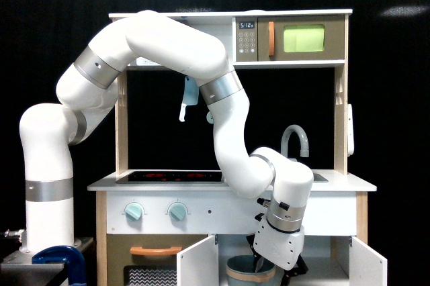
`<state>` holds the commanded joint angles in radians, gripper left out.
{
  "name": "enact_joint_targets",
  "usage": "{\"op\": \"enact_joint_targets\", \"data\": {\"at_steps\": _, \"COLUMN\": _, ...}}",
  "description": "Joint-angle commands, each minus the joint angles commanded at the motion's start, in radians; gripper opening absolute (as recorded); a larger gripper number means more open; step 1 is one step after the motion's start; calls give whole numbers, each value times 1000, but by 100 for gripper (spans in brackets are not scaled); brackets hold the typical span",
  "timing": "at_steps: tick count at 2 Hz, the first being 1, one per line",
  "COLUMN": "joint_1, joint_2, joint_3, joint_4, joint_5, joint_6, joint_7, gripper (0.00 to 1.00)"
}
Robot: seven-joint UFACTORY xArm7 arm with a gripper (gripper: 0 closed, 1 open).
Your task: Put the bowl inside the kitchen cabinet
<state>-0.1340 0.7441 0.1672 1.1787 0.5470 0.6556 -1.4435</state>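
Note:
The grey-blue bowl (pixel 243 270) with its tan rim sits low in the kitchen cabinet (pixel 322 269), between the two white doors, which stand open. My gripper (pixel 278 267) points down into the cabinet at the bowl's right side. Its black fingers (pixel 258 261) are spread apart, one over the bowl's inside and the other outside the rim on the exterior view's right. The fingertips are cut off by the frame's bottom edge, and I cannot tell whether they touch the bowl.
The left cabinet door (pixel 199 262) and right cabinet door (pixel 368 264) swing outward. An oven with an orange handle (pixel 156 251) lies left of the cabinet. Above are the counter (pixel 168 180), a tap (pixel 295 139), two knobs (pixel 177 211) and the microwave (pixel 304 38).

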Motion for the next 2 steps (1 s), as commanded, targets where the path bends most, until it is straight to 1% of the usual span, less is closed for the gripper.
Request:
{"op": "enact_joint_targets", "data": {"at_steps": 1, "joint_1": -2, "joint_2": -30, "joint_3": 17, "joint_4": -14, "joint_5": -15, "joint_6": 7, "joint_7": 32, "gripper": 100}}
{"op": "enact_joint_targets", "data": {"at_steps": 2, "joint_1": -80, "joint_2": -152, "joint_3": 22, "joint_4": -74, "joint_5": -57, "joint_6": 87, "joint_7": 26, "gripper": 100}}
